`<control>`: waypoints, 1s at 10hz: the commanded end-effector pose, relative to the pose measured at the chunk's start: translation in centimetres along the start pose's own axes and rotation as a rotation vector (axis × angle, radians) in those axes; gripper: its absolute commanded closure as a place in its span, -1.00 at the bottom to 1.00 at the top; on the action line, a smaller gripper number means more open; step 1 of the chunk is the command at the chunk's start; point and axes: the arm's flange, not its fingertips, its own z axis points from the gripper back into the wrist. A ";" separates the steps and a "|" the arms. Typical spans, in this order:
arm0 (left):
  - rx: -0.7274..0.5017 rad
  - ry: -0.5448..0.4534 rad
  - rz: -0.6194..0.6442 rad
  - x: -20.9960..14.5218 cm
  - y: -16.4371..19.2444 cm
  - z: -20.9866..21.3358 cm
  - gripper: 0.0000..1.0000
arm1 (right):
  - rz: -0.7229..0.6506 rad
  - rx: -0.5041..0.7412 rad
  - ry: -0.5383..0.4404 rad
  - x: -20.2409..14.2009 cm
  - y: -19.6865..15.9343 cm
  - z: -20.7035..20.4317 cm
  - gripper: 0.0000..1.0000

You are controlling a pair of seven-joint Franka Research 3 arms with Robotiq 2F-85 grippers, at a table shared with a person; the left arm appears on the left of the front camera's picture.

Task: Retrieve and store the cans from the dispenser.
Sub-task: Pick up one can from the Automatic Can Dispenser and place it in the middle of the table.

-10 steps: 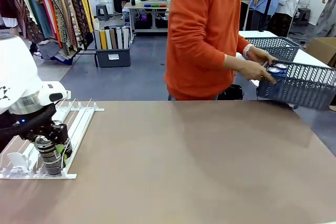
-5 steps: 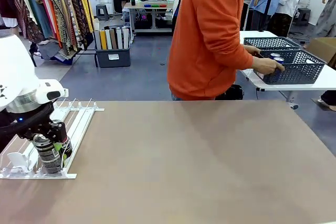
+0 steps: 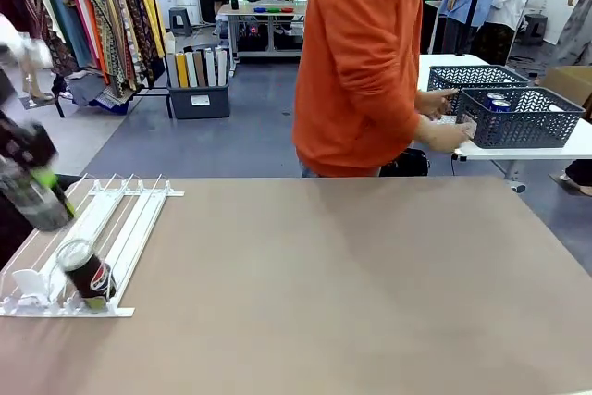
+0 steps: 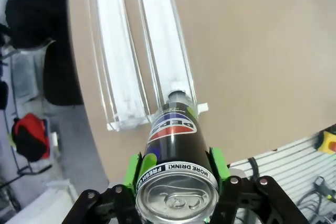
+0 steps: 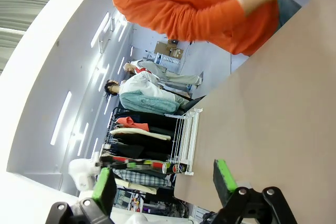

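Black cola can (image 4: 176,150) clamped in left gripper (image 4: 176,166) above the dispenser (image 4: 163,51); second can (image 3: 86,275) sits at its lower end; right gripper (image 5: 165,182) spread wide, empty.

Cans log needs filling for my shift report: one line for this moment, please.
left gripper: shut on cola can, held above dispenser | second cola can: lying at dispenser's near end | right gripper: open, empty
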 end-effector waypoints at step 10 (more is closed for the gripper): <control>-0.062 -0.178 -0.034 -1.6 -0.4 9.0 1.00 | 0.018 0.025 -0.017 0.2 0.3 -0.2 -1.00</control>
